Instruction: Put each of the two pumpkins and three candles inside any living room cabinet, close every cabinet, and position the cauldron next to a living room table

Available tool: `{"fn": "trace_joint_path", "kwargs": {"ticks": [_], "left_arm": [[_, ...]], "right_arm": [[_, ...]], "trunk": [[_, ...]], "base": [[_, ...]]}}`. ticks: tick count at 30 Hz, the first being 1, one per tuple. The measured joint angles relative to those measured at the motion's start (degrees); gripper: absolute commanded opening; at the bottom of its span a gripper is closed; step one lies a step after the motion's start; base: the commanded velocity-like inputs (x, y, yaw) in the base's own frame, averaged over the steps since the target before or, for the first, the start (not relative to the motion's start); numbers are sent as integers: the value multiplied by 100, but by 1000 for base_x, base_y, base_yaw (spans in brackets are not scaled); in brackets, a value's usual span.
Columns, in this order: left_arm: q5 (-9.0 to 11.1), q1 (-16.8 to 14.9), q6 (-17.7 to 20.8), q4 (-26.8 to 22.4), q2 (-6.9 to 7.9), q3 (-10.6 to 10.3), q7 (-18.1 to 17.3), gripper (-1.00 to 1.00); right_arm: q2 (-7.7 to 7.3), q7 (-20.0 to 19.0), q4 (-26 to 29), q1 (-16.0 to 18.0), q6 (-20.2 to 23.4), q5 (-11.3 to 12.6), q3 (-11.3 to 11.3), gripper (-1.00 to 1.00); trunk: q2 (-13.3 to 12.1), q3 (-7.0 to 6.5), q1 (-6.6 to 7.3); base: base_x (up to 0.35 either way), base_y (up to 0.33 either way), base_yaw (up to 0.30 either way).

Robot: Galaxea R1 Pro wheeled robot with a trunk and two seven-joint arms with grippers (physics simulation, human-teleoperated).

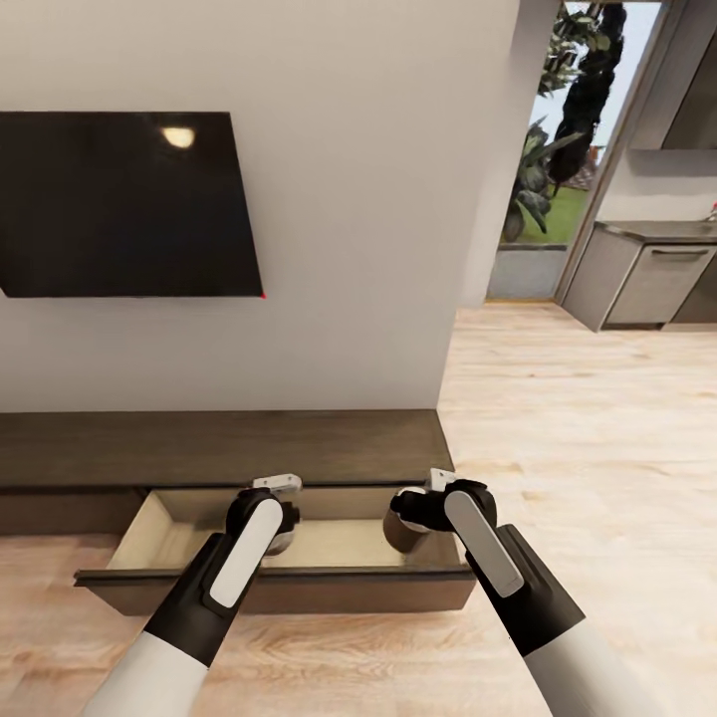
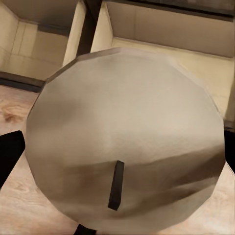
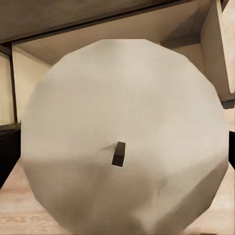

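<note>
Two white forearms are seen reaching down and forward from the head view, both ending over the open drawer (image 1: 149,533) of the long dark cabinet (image 1: 219,448). A candle (image 2: 122,142) is gripped by the left gripper (image 1: 277,518): its pale round top and short dark wick are shown up close in the left wrist view, with dark fingers (image 2: 10,152) pressed against its sides and the tan drawer compartments behind it. A second candle (image 3: 125,139), brown-sided in the head view (image 1: 401,533) and cream on top, is pinched in the right gripper (image 1: 418,508), and a dark finger is visible at each edge of the right wrist view. Both candles are held just above the tan inside of the drawer, near its front edge, left one toward the middle, right one toward the right end. A black TV (image 1: 124,204) is mounted on the pale wall above the cabinet. Grey kitchen units (image 1: 647,279) are visible beyond the wood floor (image 1: 588,448) to the right.
</note>
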State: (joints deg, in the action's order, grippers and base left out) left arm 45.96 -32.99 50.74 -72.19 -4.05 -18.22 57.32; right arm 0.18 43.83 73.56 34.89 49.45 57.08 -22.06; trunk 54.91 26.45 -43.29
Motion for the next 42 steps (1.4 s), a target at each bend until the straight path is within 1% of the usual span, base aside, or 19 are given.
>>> {"fn": "trace_joint_path", "kwargs": {"ticks": [8,11,12,13,15,16,17,20,21,22,23,25,28,31,33,37,42], "left_arm": [[23,0,-6,8,-4,3,-1,-100],[16,0,-3,8,-12,5,0,-100],[18,0,-1,8,-14,7,0,-100],[18,-1,0,8,-15,7,0,-100],[20,-1,0,9,-17,8,-3,-100],[22,-1,-1,9,-20,5,-4,-100],[22,-1,-1,9,-23,3,-5,-100],[22,-1,0,9,-26,0,-6,-100],[23,-1,0,10,-26,0,-8,-100],[23,-1,0,10,-26,0,-9,-100],[26,-1,0,9,-26,0,-9,-100],[28,0,0,9,-28,0,-9,-100],[25,0,7,93,-34,-5,-9,-100],[7,1,10,353,-35,-8,-21,-100],[13,0,-11,413,-36,-13,-128,-100],[-15,-1,-11,451,-29,-10,-419,-100],[-13,-1,-5,466,-27,15,-512,-100]], "right_arm": [[0,0,-28,-21,-5,-13,-2,-100],[0,-2,-188,-20,-107,-11,-6,-100],[0,-4,-281,-15,-166,-4,-40,-100],[3,-6,-376,-9,-242,12,-123,-100],[23,-14,-565,1,-453,35,-398,-100],[72,-20,-706,14,-630,48,-590,-100],[112,-23,-801,26,-739,53,-687,-100],[293,-27,-988,39,-883,47,-820,-100],[398,-28,-1027,38,-915,31,-860,-100],[457,-26,-1039,39,-945,-33,-911,-100],[497,-26,-1050,39,-967,-160,-976,-100],[542,-31,-1064,39,-1092,-344,-1093,-100],[585,-37,-1073,39,-1241,-461,-1181,-100],[596,-39,-1062,42,-1288,-482,-1289,-100],[598,-38,-1059,41,-1309,-497,-1329,-100],[599,-78,-1057,39,-1368,-495,-1357,-100],[599,-180,-1069,42,-1375,-504,-1362,-100]], "trunk": [[0,0,-2],[-1,0,-3],[-1,0,-3],[-1,0,-3],[-1,0,-3],[-1,0,-3],[-1,0,-3],[-1,0,-3],[0,0,-3],[0,-1,-3],[0,-1,-3],[0,-1,-3],[-1,0,-3],[-1,0,-3],[0,0,-3],[0,-1,-2],[0,-1,-3]], "base": [[192,-60,0],[45,-15,0],[17,-6,0],[11,-4,0],[5,-2,0],[2,-1,0],[1,-1,0],[0,0,0],[0,0,0],[0,0,0],[0,0,0],[0,0,0],[12,71,0],[48,125,0],[19,44,0],[85,13,0],[118,1,0]]}}
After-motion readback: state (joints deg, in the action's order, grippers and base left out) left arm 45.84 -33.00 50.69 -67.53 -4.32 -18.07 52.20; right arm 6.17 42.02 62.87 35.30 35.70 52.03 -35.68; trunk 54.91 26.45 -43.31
